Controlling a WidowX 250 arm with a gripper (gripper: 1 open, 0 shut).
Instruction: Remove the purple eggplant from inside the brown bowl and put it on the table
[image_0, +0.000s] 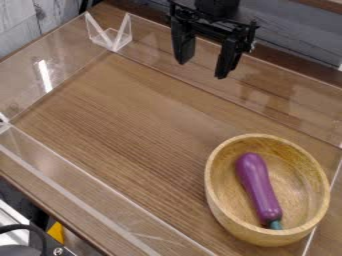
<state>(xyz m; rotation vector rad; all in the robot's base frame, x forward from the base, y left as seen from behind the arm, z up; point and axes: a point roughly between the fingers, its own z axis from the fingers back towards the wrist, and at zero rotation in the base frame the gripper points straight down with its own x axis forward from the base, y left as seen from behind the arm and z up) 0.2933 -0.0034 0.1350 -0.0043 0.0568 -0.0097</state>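
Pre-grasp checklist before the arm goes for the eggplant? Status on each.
1. Claw open: ok, fingers spread, nothing held.
2. Eggplant in bowl: ok, lying flat, stem toward the camera.
3. Claw above eggplant: not ok, it hangs over the far end of the table, away from the bowl.
4. Path to bowl clear: ok, bare wood between.
5. Room on table to set it down: ok.
6. Claw lined up with eggplant's long axis: cannot tell.

Glossy purple eggplant (259, 186) with small green stem end pointing toward lower frame edge, lying lengthwise inside round light-brown wooden bowl (225, 205), bowl upright at lower right of frame, resting on brown wood-grain table (120, 130) edged by clear walls
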